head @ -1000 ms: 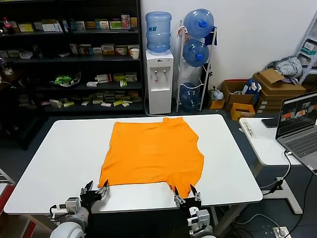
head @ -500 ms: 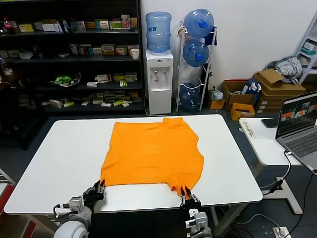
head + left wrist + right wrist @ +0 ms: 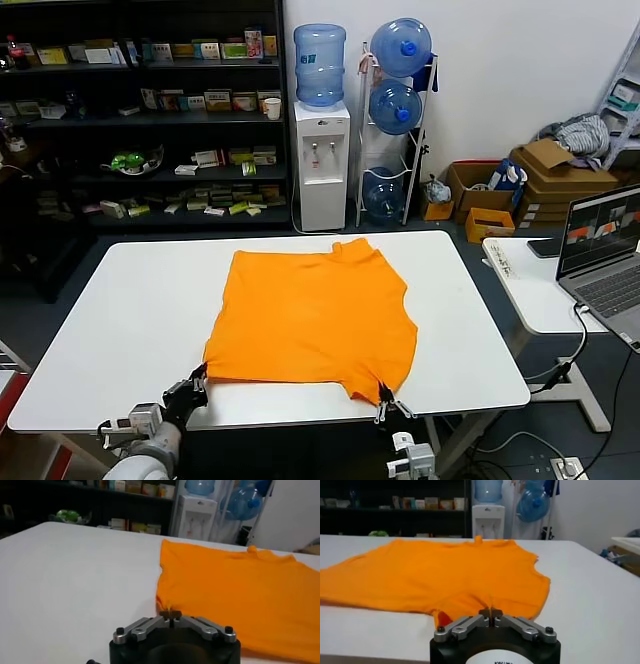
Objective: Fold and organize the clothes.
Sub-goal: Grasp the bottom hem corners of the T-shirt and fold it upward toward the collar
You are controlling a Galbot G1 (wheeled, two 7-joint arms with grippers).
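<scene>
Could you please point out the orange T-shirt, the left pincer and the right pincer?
orange T-shirt (image 3: pixel 312 315): head view, middle of the fabric.
left pincer (image 3: pixel 171 614): left wrist view, closed tips pinching the shirt's corner.
right pincer (image 3: pixel 491 612): right wrist view, closed tips pinching the hem.

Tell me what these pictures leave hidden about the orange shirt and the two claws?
- T-shirt: any print, head view, underside faces the table.
- Left gripper, right gripper: how much hem is pinched, wrist views, fingers cover it.
- Both arms: head view, cut off by the bottom edge.

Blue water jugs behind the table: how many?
4: one blue water jug atop the white dispenser; three stacked in the rack beside it. Others may be hidden.
</scene>
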